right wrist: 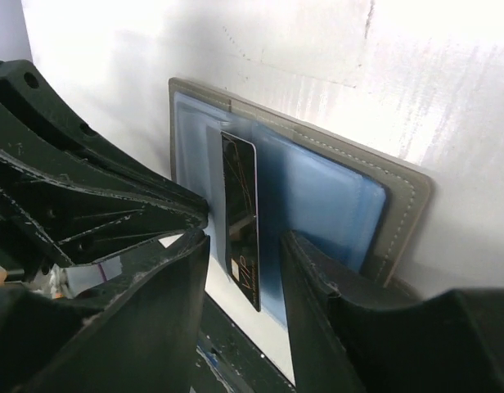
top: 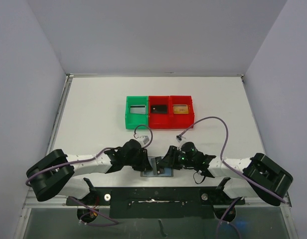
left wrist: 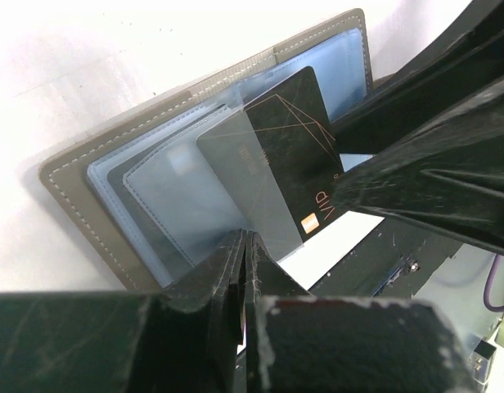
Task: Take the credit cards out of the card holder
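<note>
Black card (right wrist: pixel 240 219) juts from open grey wallet (right wrist: pixel 399 205); right tool (right wrist: pixel 244 246) parted, left tool (left wrist: pixel 244 270) seemingly closed.

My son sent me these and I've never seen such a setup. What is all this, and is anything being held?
Two robot arms sit at a table's near edge. One picture looks down from above; the other two come from cameras on each wrist. On the table lie an open grey wallet and three bins, one green, two red, each with a card inside. The left gripper is shut on the wallet's edge. The right gripper stands open around a black card sticking out of a pocket.
</note>
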`<action>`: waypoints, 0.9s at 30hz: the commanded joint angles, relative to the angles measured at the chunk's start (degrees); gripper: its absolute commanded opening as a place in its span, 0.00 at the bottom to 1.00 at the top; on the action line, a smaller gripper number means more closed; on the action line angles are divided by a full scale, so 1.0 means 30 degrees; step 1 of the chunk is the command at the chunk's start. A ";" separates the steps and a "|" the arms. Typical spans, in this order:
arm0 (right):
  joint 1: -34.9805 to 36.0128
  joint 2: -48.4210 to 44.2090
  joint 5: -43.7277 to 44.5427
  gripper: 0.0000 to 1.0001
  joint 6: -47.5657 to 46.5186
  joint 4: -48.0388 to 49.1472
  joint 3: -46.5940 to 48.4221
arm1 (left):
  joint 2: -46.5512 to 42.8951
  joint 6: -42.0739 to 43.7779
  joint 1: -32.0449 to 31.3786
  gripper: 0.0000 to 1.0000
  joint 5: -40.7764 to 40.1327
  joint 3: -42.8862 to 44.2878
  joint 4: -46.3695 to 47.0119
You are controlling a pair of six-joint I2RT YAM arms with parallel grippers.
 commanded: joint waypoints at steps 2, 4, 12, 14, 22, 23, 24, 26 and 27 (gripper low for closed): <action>-0.0392 0.1553 -0.1568 0.37 -0.0830 0.1551 0.0823 | 0.1004 0.0542 -0.0129 0.00 -0.0169 0.0785 -0.0476; -0.0416 0.1830 -0.1811 0.34 -0.0712 0.2363 0.0667 | 0.1221 0.0450 -0.0165 0.00 -0.0161 0.0739 -0.0295; -0.1099 0.1218 -0.2319 0.10 -0.1076 0.2785 0.0236 | 0.1226 0.0250 -0.0349 0.00 -0.0531 0.0408 -0.0089; -0.1184 0.0937 -0.2664 0.04 -0.1281 0.3043 0.0089 | 0.1147 0.0277 -0.0349 0.00 -0.0631 0.0422 -0.0168; -0.1165 0.1097 -0.2918 0.09 -0.1420 0.2436 0.0159 | 0.0814 0.0036 -0.0349 0.00 -0.0881 0.0216 0.0238; -0.1165 0.1271 -0.2972 0.11 -0.1260 0.2731 0.0115 | 0.0828 -0.0044 -0.0363 0.00 -0.0832 0.0157 0.0391; -0.1149 0.1505 -0.3103 0.13 -0.1034 0.3208 -0.0012 | 0.0841 -0.0113 -0.0376 0.00 -0.0793 0.0098 0.0502; -0.1141 0.1960 -0.3258 0.17 -0.0727 0.4110 -0.0161 | 0.0871 -0.0209 -0.0490 0.00 -0.0833 0.0011 0.0624; -0.1154 0.2159 -0.3234 0.18 -0.0682 0.4215 -0.0123 | 0.0894 -0.0218 -0.0520 0.00 -0.0859 -0.0001 0.0641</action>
